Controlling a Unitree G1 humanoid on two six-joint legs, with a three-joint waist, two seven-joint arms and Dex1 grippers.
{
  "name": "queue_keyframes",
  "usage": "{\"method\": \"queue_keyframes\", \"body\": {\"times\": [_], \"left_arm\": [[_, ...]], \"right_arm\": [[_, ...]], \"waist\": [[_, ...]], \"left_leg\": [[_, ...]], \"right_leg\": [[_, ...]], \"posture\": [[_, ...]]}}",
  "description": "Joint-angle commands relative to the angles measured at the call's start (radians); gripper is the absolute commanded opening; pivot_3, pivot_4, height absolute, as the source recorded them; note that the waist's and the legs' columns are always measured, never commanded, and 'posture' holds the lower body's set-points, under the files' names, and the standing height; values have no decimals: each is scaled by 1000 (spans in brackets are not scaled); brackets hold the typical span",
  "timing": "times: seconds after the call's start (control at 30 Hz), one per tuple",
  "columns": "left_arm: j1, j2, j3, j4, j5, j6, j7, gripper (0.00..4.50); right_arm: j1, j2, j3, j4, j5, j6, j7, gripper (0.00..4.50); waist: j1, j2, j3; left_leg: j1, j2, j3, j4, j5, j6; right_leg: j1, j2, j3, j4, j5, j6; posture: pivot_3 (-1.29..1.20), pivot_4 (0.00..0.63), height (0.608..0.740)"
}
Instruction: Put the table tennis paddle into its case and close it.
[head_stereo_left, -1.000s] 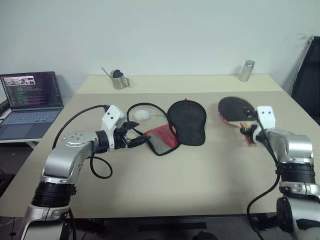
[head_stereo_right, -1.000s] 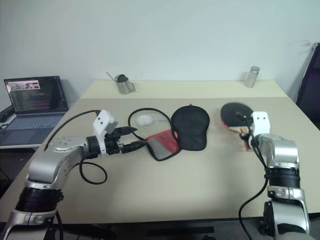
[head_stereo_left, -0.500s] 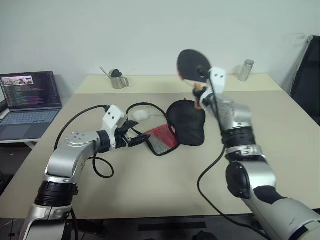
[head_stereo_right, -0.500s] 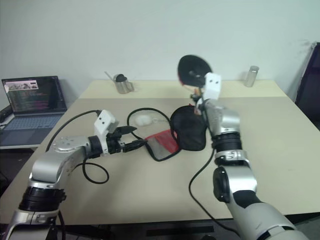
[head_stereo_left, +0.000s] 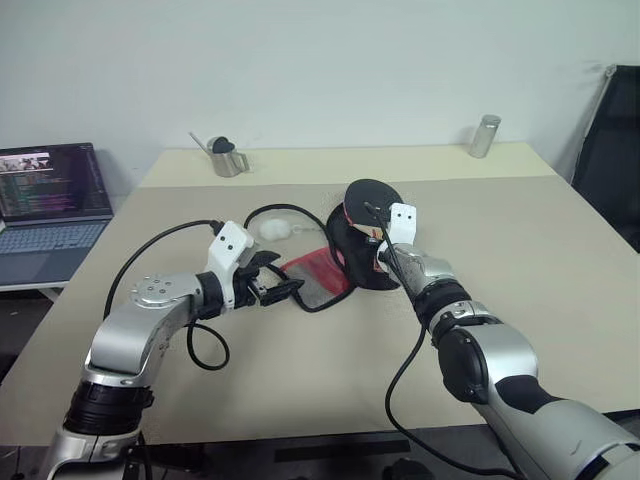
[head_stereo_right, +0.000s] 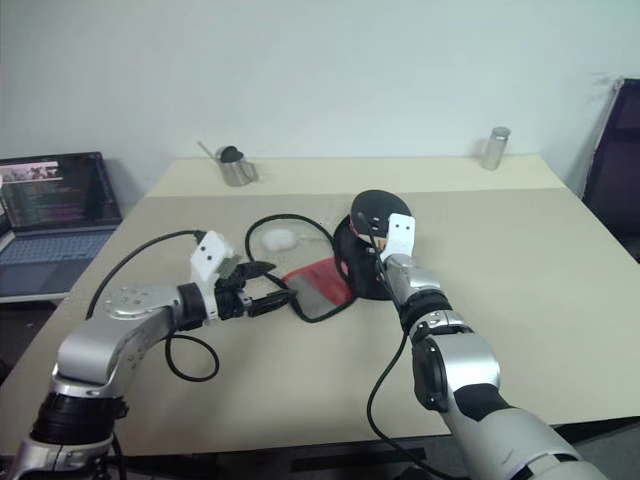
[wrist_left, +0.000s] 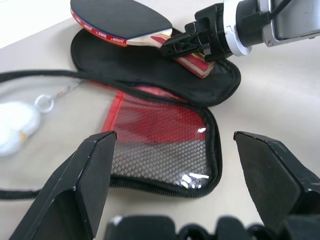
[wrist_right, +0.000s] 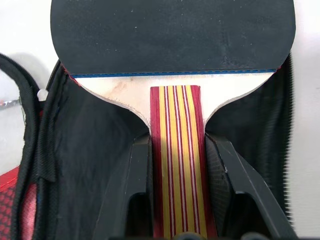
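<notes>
The table tennis paddle (head_stereo_left: 372, 192), black face up with a red and yellow striped handle (wrist_right: 177, 150), hangs just over the open case. My right gripper (wrist_right: 177, 144) is shut on the handle, seen from the side in the left wrist view (wrist_left: 195, 42). The case lies unzipped on the table: its black half (wrist_left: 150, 65) sits under the paddle, and its red mesh flap (head_stereo_left: 315, 278) is spread toward my left arm. My left gripper (head_stereo_left: 285, 290) stands open at the flap's near edge, fingers (wrist_left: 85, 185) wide to either side of it.
A white pouch with a ring (head_stereo_left: 270, 229) lies within the black rim of the case's open flap. A metal pitcher (head_stereo_left: 225, 158) and a metal cylinder (head_stereo_left: 484, 136) stand at the table's far edge. A laptop (head_stereo_left: 50, 200) sits left, a black chair (head_stereo_left: 610, 150) right.
My right arm carried the paddle from the table's right side up and leftward, then down over the case's black half. My left gripper stayed at the flap.
</notes>
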Motion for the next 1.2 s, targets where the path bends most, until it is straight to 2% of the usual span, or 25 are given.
{"method": "queue_keyframes", "body": {"times": [0.03,0.3,0.5,0.8,1.2], "left_arm": [[10,23,46,-48,-14,7,11,4118],[30,30,56,-62,-14,14,21,4118],[31,24,45,-61,-12,10,29,4118],[18,16,34,-41,-16,5,27,4118],[-3,9,15,-18,-8,-13,25,4118]], "right_arm": [[-44,8,17,-13,-2,-15,19,1052],[-40,19,47,-96,6,50,59,1052],[35,33,63,-179,7,127,44,1052],[215,80,128,-518,-5,303,-13,1052],[258,71,168,-687,-27,443,-30,1052]], "waist": [[-7,0,0],[-11,0,0],[-10,0,0],[-9,0,-1],[-7,0,-1]], "left_leg": [[0,0,0,0,0,0],[0,0,0,0,0,0],[-2,0,0,0,0,0],[-2,0,0,1,0,0],[-2,0,0,1,0,0]], "right_leg": [[0,0,0,0,0,0],[-1,0,0,0,0,0],[-3,0,0,0,0,0],[-3,0,0,1,0,0],[-3,0,1,2,0,0]], "posture": [[0,150,740],[0,150,740],[0,150,740],[0,150,740],[0,150,740]]}}
